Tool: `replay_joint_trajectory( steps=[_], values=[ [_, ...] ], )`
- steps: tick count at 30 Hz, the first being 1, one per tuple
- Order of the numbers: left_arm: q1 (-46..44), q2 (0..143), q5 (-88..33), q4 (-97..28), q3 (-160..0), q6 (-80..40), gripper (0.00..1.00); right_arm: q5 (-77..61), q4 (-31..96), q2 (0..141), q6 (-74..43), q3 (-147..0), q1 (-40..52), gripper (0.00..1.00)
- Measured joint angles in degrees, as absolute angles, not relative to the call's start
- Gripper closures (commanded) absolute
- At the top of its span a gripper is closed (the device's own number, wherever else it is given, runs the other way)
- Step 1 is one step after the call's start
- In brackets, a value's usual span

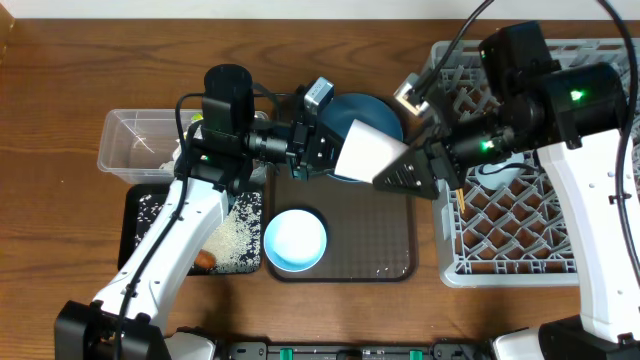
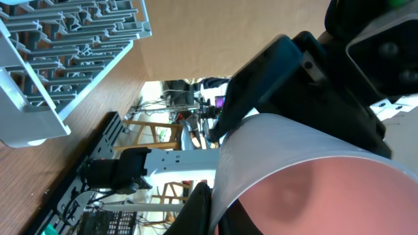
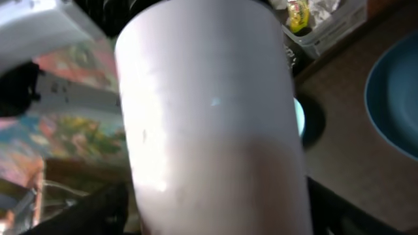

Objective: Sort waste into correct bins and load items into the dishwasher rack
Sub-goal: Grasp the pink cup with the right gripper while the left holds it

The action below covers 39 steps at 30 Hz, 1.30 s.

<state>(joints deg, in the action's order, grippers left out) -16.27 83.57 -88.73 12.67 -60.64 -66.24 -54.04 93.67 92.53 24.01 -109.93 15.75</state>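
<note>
A wooden table [image 1: 60, 100] carries a brown tray [image 1: 370, 245] holding the plate [image 1: 365, 105] and bowl [image 1: 295, 240], with the rack [image 1: 560, 245] at the right.

Overhead, the cup [image 1: 368, 150] hangs on its side above the tray, between the arms and clear of everything below. The left gripper [image 1: 322, 150] pinches its rim end. The right gripper [image 1: 412, 172] straddles the base end.

From the left wrist, the cup's pale wall and pink inside fill the lower right of the view, one finger [image 2: 199, 209] tight at the rim.

From the right wrist, the cup lies between dark fingers [image 3: 98, 212], the jaws wide on either side. I cannot tell whether they press yet.

The cup looks light, stiff and smooth, so probably slippery. A square hold across the body seems safer than the tapered base.
</note>
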Motion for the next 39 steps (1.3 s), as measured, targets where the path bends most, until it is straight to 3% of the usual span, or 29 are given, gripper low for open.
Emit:
replay_joint_trajectory(
  steps=[7, 11, 20, 39],
  values=[
    [-16.3, 83.6, -89.2, 12.7, -60.6, -66.4, 0.87, -54.9, 93.6, 92.5, 24.1, -109.8, 15.7, 0.35],
    [-16.3, 83.6, -89.3, 12.7, -60.6, -66.5, 0.85, -55.1, 93.4, 92.5, 24.2, -109.8, 15.7, 0.43],
    [-16.3, 83.6, -89.2, 12.7, -60.6, -66.4, 0.86, -55.6, 92.5, 92.5, 24.1, -109.8, 15.7, 0.27],
    [-16.3, 83.6, -89.2, 15.4, -60.5, -66.7, 0.94, -54.5, 94.0, 92.5, 24.1, -108.0, 15.7, 0.25]
  ],
)
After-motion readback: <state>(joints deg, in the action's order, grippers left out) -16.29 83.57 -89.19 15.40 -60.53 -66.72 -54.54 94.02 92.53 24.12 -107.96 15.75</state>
